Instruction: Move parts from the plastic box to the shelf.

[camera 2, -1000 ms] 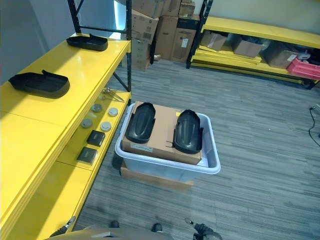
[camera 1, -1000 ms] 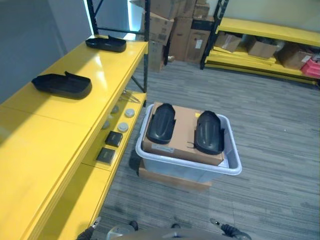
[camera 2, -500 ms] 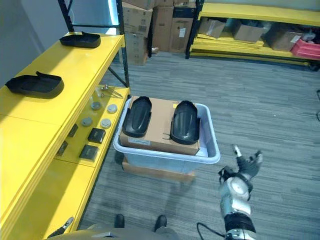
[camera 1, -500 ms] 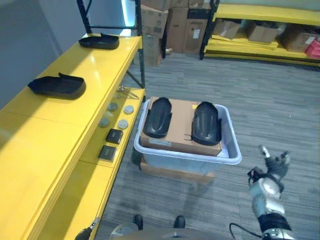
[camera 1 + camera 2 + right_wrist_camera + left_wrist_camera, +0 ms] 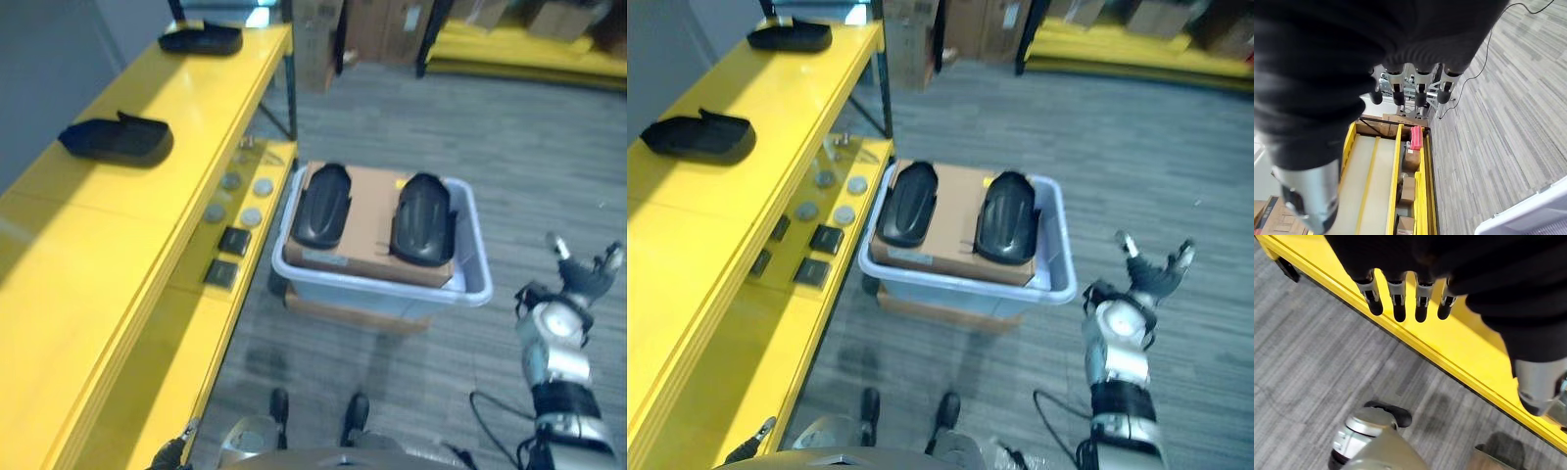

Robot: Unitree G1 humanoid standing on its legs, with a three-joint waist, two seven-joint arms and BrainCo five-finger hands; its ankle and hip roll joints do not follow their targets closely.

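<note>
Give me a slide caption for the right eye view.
Right hand open beside the plastic box holding two black parts on cardboard.

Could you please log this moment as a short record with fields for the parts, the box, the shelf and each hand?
parts in box: two black parts lying side by side on a cardboard box
plastic box: grey bin on the floor beside the shelf
shelf: yellow, two black parts already on top
lower shelf level: small dark and round items
right hand: raised to the right of the bin, fingers spread, holding nothing
left hand: fingers straight, holding nothing, by the shelf edge
</note>
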